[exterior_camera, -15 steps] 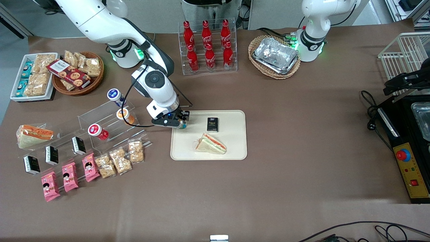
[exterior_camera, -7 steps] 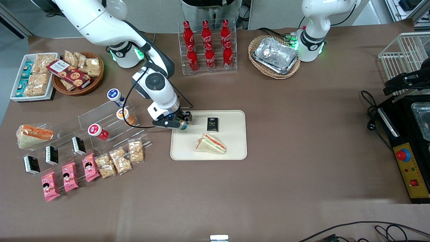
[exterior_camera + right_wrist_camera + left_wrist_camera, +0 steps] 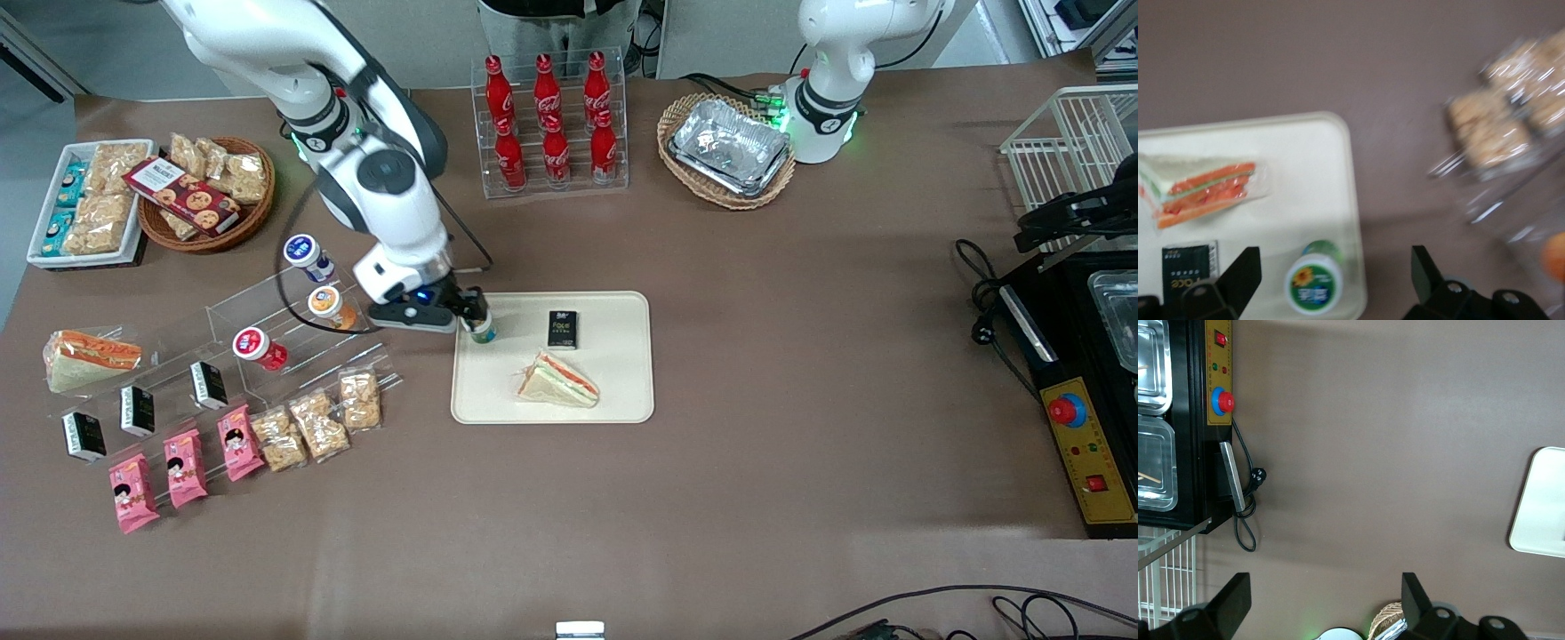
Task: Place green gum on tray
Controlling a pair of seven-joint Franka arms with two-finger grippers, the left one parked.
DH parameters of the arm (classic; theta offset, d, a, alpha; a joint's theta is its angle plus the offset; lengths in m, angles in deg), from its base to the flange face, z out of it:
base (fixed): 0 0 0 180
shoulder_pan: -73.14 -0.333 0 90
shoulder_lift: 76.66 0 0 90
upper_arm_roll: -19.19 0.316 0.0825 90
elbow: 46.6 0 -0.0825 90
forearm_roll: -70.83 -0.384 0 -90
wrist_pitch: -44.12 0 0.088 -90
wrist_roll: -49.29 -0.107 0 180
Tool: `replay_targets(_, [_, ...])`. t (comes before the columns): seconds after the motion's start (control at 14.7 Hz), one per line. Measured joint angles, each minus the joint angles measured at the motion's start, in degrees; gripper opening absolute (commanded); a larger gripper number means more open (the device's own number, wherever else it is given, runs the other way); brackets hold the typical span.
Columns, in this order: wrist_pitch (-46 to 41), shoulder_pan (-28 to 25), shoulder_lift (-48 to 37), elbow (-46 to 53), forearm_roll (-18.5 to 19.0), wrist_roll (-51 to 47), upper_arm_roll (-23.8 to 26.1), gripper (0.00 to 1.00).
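Observation:
The green gum [image 3: 483, 334] stands upright on the cream-white tray [image 3: 613, 391], at the tray's corner nearest the acrylic stand. In the right wrist view its green-rimmed lid [image 3: 1315, 285] faces the camera, close to the tray's rim [image 3: 1350, 200]. My right gripper [image 3: 471, 313] hovers just above the bottle. In the right wrist view the gripper [image 3: 1335, 267] is open, with both fingers well apart from the bottle and touching nothing.
A wrapped sandwich [image 3: 558, 380] and a black pack [image 3: 562, 328] lie on the tray. Beside the gripper, an acrylic stand holds blue-lidded [image 3: 303, 250], orange-lidded [image 3: 325, 302] and red-lidded [image 3: 252, 343] bottles. Snack packs [image 3: 316, 425] lie nearer the camera. A cola rack [image 3: 549, 120] stands farther away.
The gripper held the green gum at the tray's corner; now its fingers are open and the bottle stands free on the tray. The arm has risen and drawn back slightly.

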Motion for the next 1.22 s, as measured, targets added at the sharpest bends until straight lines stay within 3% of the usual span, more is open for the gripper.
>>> replay_targets(0.07, [-3.01, 1.2, -2.94, 0.8, -1.94, 3.89, -0.24, 1.0])
replay_targets(0.27, [-16.49, 6.87, -9.31, 6.65, -12.41, 20.96, -1.6, 1.0])
replay_targets(0.41, [-25.54, 11.09, -11.57, 12.1, -15.42, 31.33, -3.55, 1.0])
replay_targets(0.75, [-42.2, 14.47, -12.5, 23.22, -16.37, 43.42, -11.71, 1.0])
replay_targets(1.22, [-42.96, 14.09, -12.53, 24.03, -17.61, 56.98, -19.76, 1.0])
